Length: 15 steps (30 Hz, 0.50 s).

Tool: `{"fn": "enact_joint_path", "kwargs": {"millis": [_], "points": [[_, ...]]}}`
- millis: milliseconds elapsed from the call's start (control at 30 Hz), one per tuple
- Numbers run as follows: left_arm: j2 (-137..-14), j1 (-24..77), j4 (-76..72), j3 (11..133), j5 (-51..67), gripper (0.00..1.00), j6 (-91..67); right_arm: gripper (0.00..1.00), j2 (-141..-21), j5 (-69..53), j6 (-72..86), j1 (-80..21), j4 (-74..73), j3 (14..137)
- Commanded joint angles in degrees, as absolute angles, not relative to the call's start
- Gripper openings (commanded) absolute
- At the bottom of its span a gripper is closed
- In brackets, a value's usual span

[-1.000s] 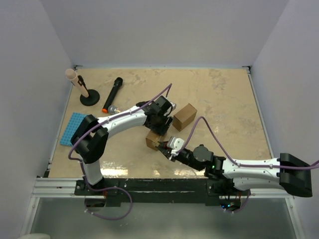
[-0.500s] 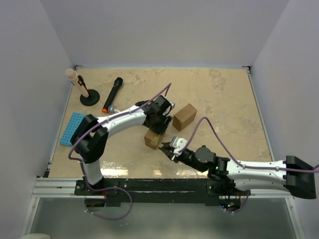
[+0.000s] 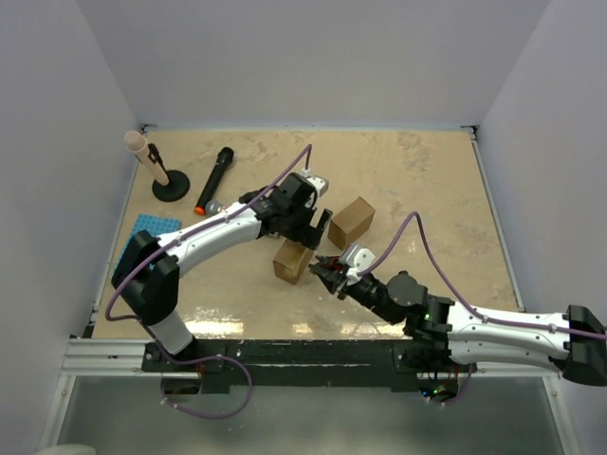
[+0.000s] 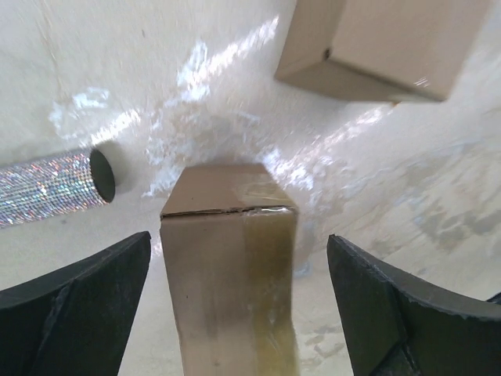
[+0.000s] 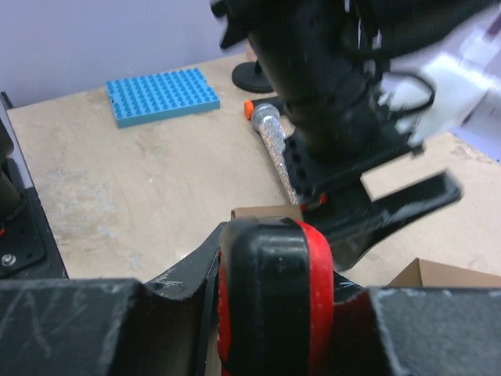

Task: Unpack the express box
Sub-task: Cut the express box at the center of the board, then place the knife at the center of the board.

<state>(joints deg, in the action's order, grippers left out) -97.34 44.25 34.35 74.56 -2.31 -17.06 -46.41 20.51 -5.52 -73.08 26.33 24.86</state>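
A small sealed cardboard box [image 3: 291,261] with clear tape along its seam lies mid-table. In the left wrist view the box [image 4: 231,266] sits between my fingers without touching them. My left gripper [image 3: 313,230] [image 4: 239,239] is open and hovers just above the box's far end. My right gripper [image 3: 330,273] [image 5: 270,266] is shut on a red and black cutter [image 5: 274,298], held close to the box's near right side. The box's top edge [image 5: 266,212] shows just behind the cutter. A second, larger cardboard box [image 3: 351,223] [image 4: 383,43] lies to the right, beyond the first.
A glittery microphone [image 3: 214,180] [image 4: 47,188] [image 5: 274,149] lies left of the boxes. A blue studded plate [image 3: 142,242] [image 5: 160,95] is at the left edge. A black stand with a tan knob [image 3: 156,171] stands at the back left.
The left arm has swung its elbow outward and its gripper has lifted slightly off the small box, which now shows more. The right gripper has moved right and forward with the cutter.
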Motion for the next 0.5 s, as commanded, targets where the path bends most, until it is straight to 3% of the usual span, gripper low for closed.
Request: {"fn": "enact_joint_path", "kwargs": {"millis": [0, 167, 233, 333, 467], "points": [[-91.0, 43.9, 27.4, 74.4, -2.8, 1.0, -18.9, 0.0, -44.7, 21.7, -4.4, -73.2, 25.0, 27.7], [-80.3, 42.5, 22.1, 69.7, -13.5, 1.0, -21.4, 0.0, -41.4, 21.5, 0.6, -73.1, 25.2, 29.4], [-75.9, 39.1, 17.9, 65.0, -15.8, 0.99, -24.1, 0.0, -42.6, 27.5, 10.0, -72.8, 21.8, 33.8], [-67.5, 32.7, 9.7, 58.0, -8.6, 0.98, -24.7, 0.0, -50.6, 18.3, 16.5, -68.3, 13.7, 43.2], [-58.1, 29.6, -4.6, 48.8, 14.5, 0.99, -24.4, 0.0, -60.5, 5.8, 20.2, -64.6, 8.4, 53.2]]}}
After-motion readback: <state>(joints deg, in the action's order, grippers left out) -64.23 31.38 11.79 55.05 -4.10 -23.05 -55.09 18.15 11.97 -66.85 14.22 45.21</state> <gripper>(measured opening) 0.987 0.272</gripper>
